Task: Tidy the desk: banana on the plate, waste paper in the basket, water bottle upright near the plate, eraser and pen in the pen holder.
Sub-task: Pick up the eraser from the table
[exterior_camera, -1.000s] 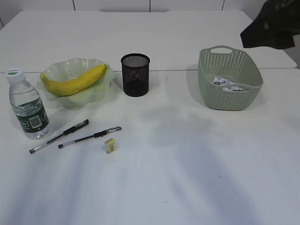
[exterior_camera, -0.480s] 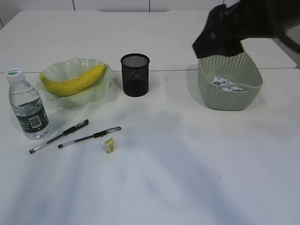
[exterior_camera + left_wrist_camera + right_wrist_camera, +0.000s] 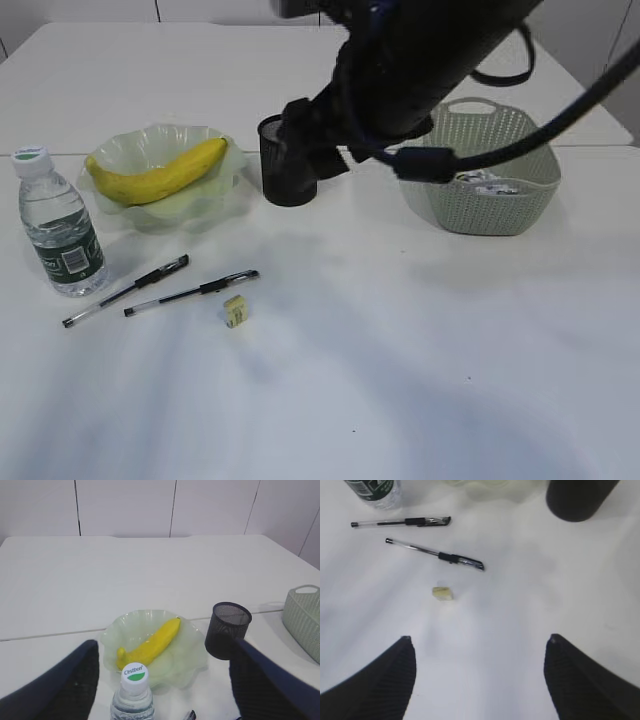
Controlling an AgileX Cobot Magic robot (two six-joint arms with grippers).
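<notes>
The banana (image 3: 160,175) lies in the pale green plate (image 3: 218,196). To the plate's left the water bottle (image 3: 60,235) stands upright. Two pens (image 3: 130,290) (image 3: 190,292) and the small yellow eraser (image 3: 235,311) lie on the desk (image 3: 400,350). My right arm (image 3: 420,70) reaches across, covering part of the black pen holder (image 3: 280,185). My right gripper (image 3: 480,639) hangs open and empty above the desk, nearer than the eraser (image 3: 442,593). My left gripper (image 3: 162,645) is open in front of the bottle cap (image 3: 134,672), holding nothing. Crumpled paper (image 3: 485,182) sits in the basket (image 3: 490,210).
The desk's seam runs behind the plate and pen holder. White wall panels stand beyond the far edge (image 3: 170,510). The right arm's cable loops over the basket's front rim.
My right arm has swung in from the upper right, leftward over the basket, and now hangs in front of the pen holder. Nothing on the desk has moved.
</notes>
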